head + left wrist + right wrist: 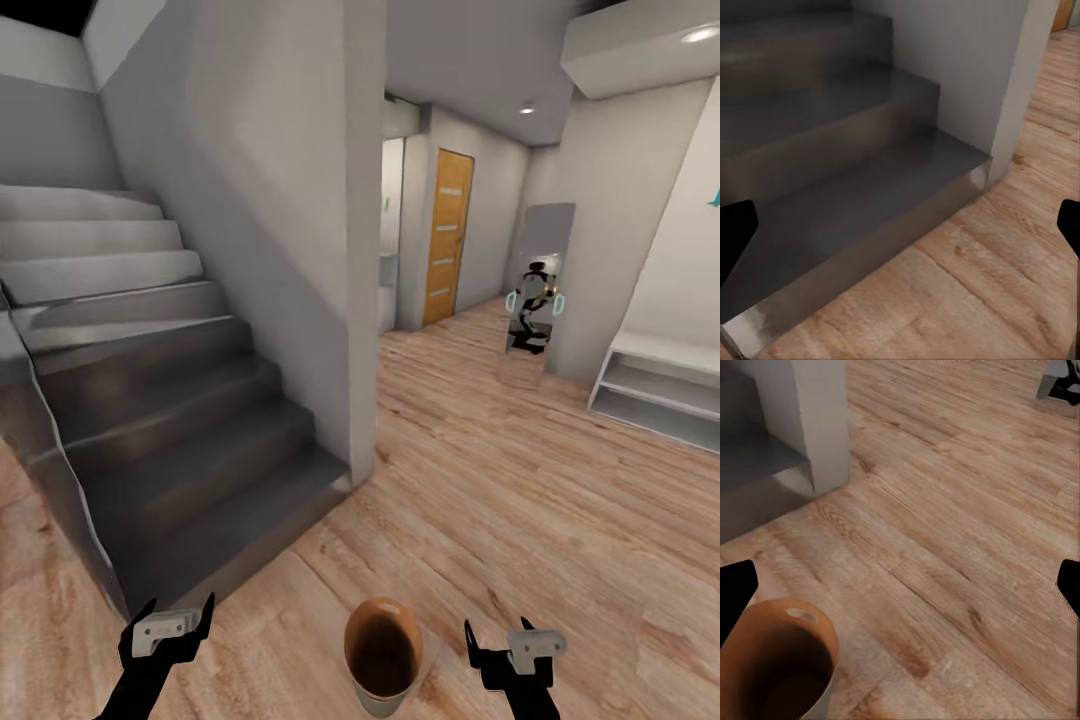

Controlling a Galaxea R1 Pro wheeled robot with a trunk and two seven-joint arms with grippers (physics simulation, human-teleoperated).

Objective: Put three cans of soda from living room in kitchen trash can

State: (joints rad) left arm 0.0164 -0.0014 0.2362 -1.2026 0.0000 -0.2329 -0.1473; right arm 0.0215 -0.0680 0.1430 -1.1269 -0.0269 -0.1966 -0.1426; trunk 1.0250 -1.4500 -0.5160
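The trash can (383, 655) stands low in the head view, between the two end effectors and close in front of the robot. It is upright, its long axis vertical, with the round mouth facing up and the dark brown inside showing; in the right wrist view its copper rim (784, 649) sits near one black fingertip. It appears to stand on the wood plank floor (520, 500), though its base is partly cut off by the picture's edge.

The left end effector (178, 612) hangs with its fingers spread and nothing between them; in its wrist view the two dark fingertips (735, 232) lie at opposite edges with bare floor and step between. The right end effector (512, 638) is likewise released and empty, fingers apart.

To the left rises a dark grey staircase (150, 400), its lowest step reaching close to the left end effector, with a grey wall pillar (330, 250) ending at the stair's corner. Right of the pillar the floor runs open and wide into a hallway. At its far end are an orange wooden door (448, 237) and a tall mirror (540, 285) leaning on the wall, showing the robot's reflection. A white low shelf unit (655, 390) lines the right wall, well apart from the trash can.
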